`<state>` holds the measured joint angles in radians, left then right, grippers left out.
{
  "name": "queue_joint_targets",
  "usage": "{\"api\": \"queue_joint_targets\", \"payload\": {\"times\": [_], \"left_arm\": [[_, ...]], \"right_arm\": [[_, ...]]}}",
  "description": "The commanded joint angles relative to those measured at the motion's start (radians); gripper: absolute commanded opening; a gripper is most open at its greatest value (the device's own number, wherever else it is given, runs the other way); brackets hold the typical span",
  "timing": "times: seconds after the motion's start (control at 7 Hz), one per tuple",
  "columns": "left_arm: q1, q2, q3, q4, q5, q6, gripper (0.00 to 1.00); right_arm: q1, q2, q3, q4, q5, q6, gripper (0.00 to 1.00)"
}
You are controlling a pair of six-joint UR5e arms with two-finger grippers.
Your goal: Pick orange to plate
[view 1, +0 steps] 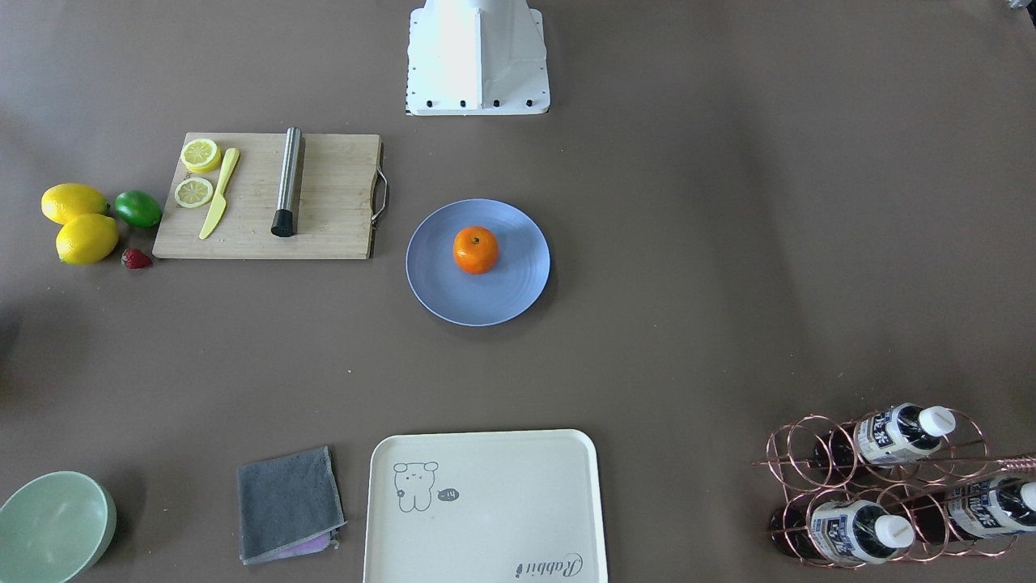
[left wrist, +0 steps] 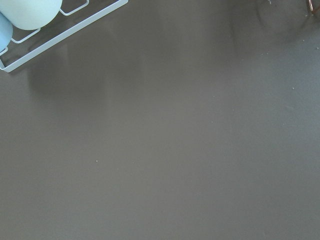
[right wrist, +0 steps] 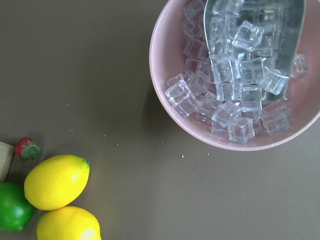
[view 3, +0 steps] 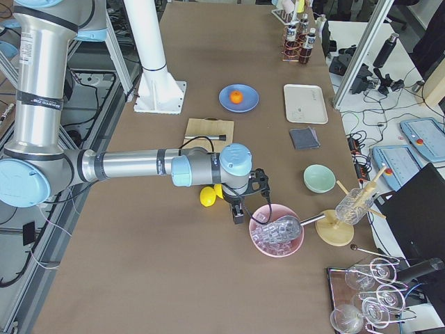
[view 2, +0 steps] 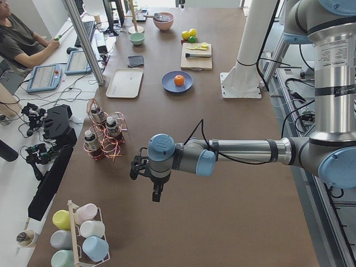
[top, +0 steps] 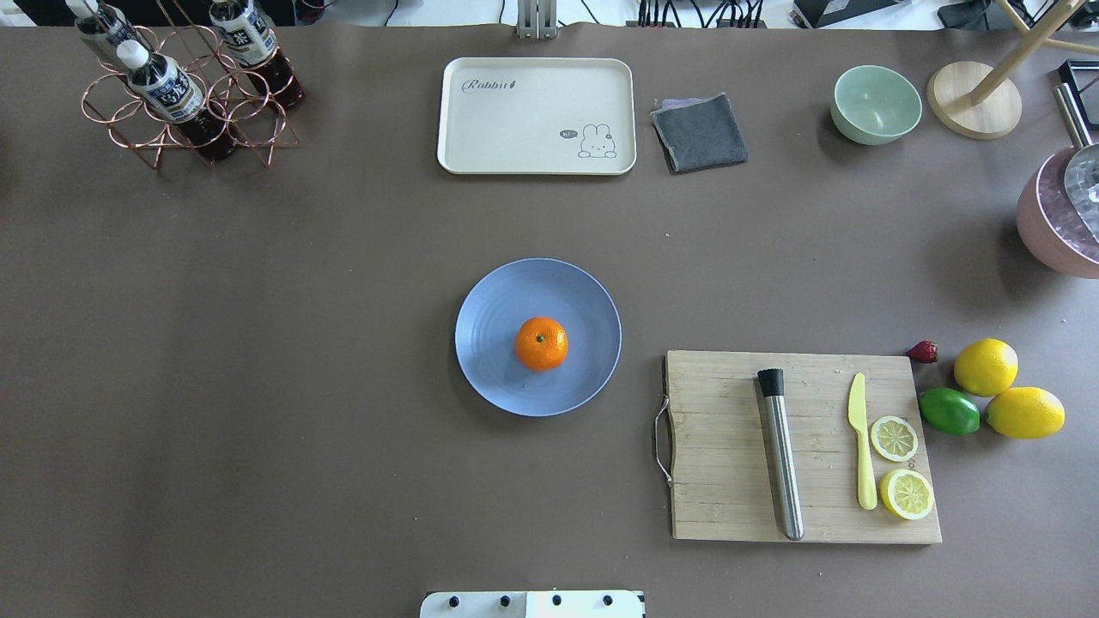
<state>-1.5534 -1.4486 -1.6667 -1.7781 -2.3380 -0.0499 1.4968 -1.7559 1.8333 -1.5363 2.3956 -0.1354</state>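
- Front-facing: the orange point(view 1: 476, 249) sits near the middle of the plate point(view 1: 445, 287); a cutting board point(view 1: 332, 202) lies beside the plate
- Overhead: the orange's stem dimple faces up; the lemons point(top: 986, 366) lie close together, past the board
- Exterior left: the left arm point(view 2: 239, 151) stretches over the desk point(view 2: 233, 222); the left jaws point down near a bottle rack point(view 2: 103, 136); cannot tell how far open
- Exterior right: the right jaws point down beside the lemons; opening cannot be told
- Left wrist: bare desk; a white wire rack point(left wrist: 65, 32) in the corner
- Right wrist: a pink bowl point(right wrist: 165, 107) of ice cubes
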Motion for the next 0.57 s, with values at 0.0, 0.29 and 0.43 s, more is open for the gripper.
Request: {"api": "queue_joint_targets", "payload": {"times": [0.0,0.29,0.43], "left_arm": [[0.001,-0.003,0.007,0.0,0.0,-0.002,0.97],[0.001,-0.001,0.002,0.0,-0.001,-0.004,0.97],[0.001,-0.001,0.004,0.0,-0.003,-0.004,0.97]], "right_arm": [[0.003,-0.019,0.012,-0.002,0.002,-0.001,1.0],[0.003,-0.017,0.006,-0.008,-0.001,-0.001,1.0],[0.005,-0.02,0.006,-0.008,0.0,-0.001,1.0]]}}
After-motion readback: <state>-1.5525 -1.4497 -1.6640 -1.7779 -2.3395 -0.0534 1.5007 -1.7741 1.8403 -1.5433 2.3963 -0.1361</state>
